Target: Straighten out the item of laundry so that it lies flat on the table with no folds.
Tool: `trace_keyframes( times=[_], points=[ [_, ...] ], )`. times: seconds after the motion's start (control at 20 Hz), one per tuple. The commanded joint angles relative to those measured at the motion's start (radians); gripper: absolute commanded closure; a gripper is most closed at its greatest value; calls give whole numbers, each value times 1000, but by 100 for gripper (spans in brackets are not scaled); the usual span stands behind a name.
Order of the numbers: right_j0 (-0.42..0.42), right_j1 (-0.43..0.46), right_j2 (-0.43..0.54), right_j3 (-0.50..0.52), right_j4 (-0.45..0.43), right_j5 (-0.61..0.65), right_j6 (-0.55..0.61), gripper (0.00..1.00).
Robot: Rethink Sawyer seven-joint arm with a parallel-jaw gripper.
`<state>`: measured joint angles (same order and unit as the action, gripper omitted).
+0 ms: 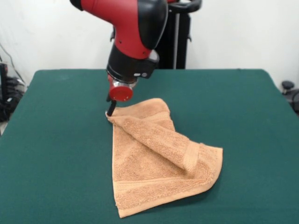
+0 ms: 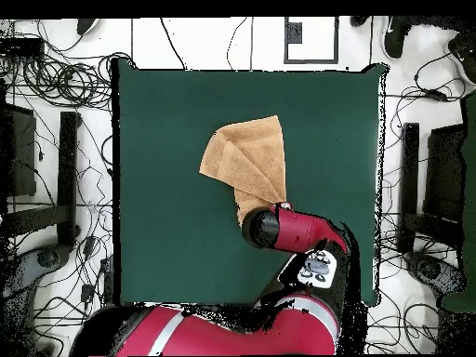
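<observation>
**Towel half-folded on the bench, corner at the fingers**

Bench first: a broad surface covered in plain dark green cloth, far wider than what lies on it, filling most of the front view. In the overhead view it shows as a large green rectangle ringed by cables and stands on a pale floor.

Next the arm — red and black, coming down from the top of the front view, its wrist ending in a round red cap just above the cloth. From overhead the arm reaches in from the bottom edge and its end covers the towel's nearest corner.

The towel is light orange-tan terry and lies around the middle of the bench, a little toward the near side in the front view. It is not flat: a flap runs diagonally from the far-left corner down to the right and is folded over the layer beneath, with a woven band showing along the near edge. In the overhead view the towel reads as a crooked, partly doubled shape.

The fingers are dark and slim, down at the towel's far-left corner, which is bunched and slightly raised there — they appear closed on that corner of the towel.
</observation>
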<state>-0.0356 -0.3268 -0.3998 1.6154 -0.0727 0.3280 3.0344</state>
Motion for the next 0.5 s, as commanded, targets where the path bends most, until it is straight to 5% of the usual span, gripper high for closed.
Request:
trace_keyframes(
  times=[0.05, 0.5],
  points=[
    [43, 36, 96, -89, 71, 71, 68, 0],
    [78, 62, 87, -138, 106, 113, 91, 0]
  ],
)
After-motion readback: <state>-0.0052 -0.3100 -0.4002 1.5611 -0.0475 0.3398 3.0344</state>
